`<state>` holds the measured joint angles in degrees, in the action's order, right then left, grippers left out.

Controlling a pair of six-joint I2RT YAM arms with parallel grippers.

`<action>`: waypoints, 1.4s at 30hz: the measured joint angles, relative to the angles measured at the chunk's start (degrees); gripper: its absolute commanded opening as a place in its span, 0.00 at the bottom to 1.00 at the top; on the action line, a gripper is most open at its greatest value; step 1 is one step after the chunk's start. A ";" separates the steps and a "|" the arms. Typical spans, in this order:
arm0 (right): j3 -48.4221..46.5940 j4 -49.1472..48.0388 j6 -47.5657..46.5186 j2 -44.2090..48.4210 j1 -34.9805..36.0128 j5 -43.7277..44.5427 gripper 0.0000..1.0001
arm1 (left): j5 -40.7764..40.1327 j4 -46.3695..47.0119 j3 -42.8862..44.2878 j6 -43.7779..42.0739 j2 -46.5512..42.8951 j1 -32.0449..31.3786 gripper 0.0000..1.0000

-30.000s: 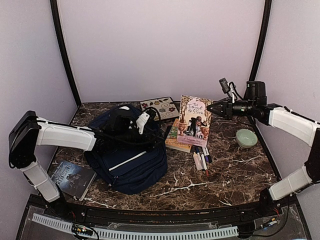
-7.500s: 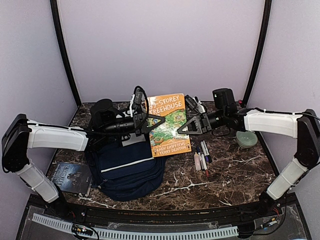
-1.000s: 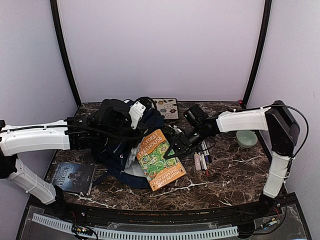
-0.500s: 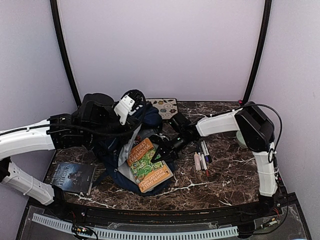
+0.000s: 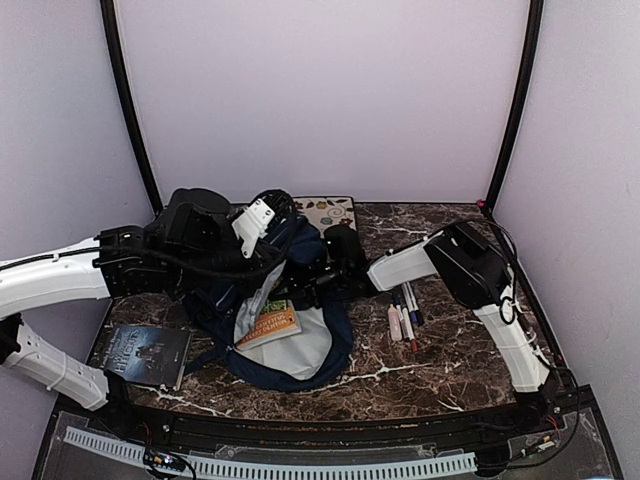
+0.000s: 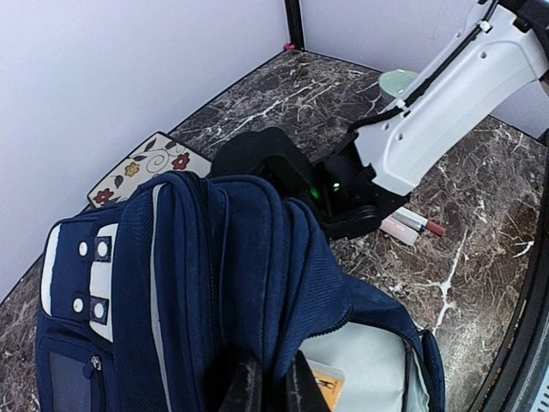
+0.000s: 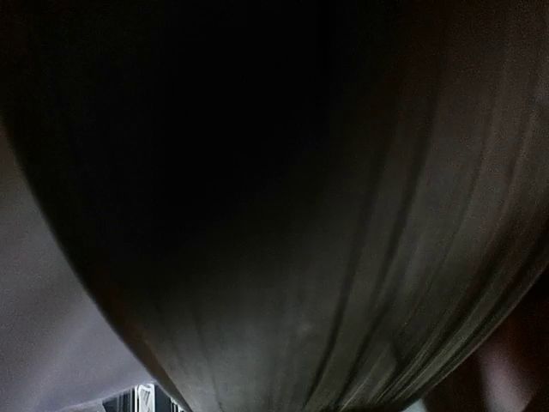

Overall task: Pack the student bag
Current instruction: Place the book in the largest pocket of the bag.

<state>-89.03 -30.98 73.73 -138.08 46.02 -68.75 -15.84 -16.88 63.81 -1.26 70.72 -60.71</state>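
The student bag (image 5: pixel 300 255), navy with a pale grey lining (image 5: pixel 305 340), lies open at the centre left. My left gripper (image 5: pixel 275 222) holds its top edge up. In the left wrist view its fingers (image 6: pixel 244 390) are shut on a fold of the navy fabric (image 6: pixel 232 283). An orange book (image 5: pixel 270 322) lies partly inside on the lining. My right gripper (image 5: pixel 318 285) reaches into the bag's mouth, its tips hidden by the flap, still shut on the book's far end. The right wrist view is dark, filled by a close ridged surface.
A dark book (image 5: pixel 145 350) lies at the front left. A flower-patterned flat case (image 5: pixel 328 210) sits behind the bag. Several pens (image 5: pixel 405 318) lie right of it. A pale green bowl (image 6: pixel 399 81) stands behind my right arm (image 5: pixel 470 262).
My right gripper has pushed the orange book leftward and down into the open bag; only its lower part now shows. The left gripper keeps the flap lifted.
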 measured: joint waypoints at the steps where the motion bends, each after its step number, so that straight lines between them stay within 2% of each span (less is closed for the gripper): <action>1: -1.44 -0.79 1.16 -1.11 0.00 0.24 0.00 | 0.57 -0.02 0.15 0.02 0.26 0.00 0.00; 3: -4.24 -1.20 2.67 -2.86 0.00 0.87 0.00 | 1.44 -0.33 0.74 0.13 0.92 0.00 0.00; 6: -6.97 0.59 2.49 -3.80 0.00 2.27 0.14 | 2.14 -0.87 1.16 0.20 1.38 0.00 0.00; 11: -8.00 10.62 -1.88 -3.43 -0.02 4.50 0.14 | 2.36 -1.81 1.55 0.22 1.40 0.00 0.00; 15: -5.09 16.02 -3.87 -0.02 0.09 5.14 0.14 | 2.54 -2.21 1.57 0.22 1.38 -0.09 0.00; 27: -5.25 34.71 -4.76 6.69 2.36 5.79 0.14 | 1.90 -2.82 1.57 0.22 0.31 -0.33 0.00; 36: -4.17 38.51 -5.16 8.57 2.71 5.79 0.14 | 1.64 -3.37 1.55 0.22 -0.50 -0.31 0.00; 42: 0.61 31.63 -5.14 9.51 3.08 5.64 0.14 | 1.68 -3.04 0.48 0.22 -1.38 -0.33 0.00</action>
<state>-88.42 0.64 68.60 -128.57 49.10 -63.11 -14.15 -19.92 64.29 -1.04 69.34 -61.04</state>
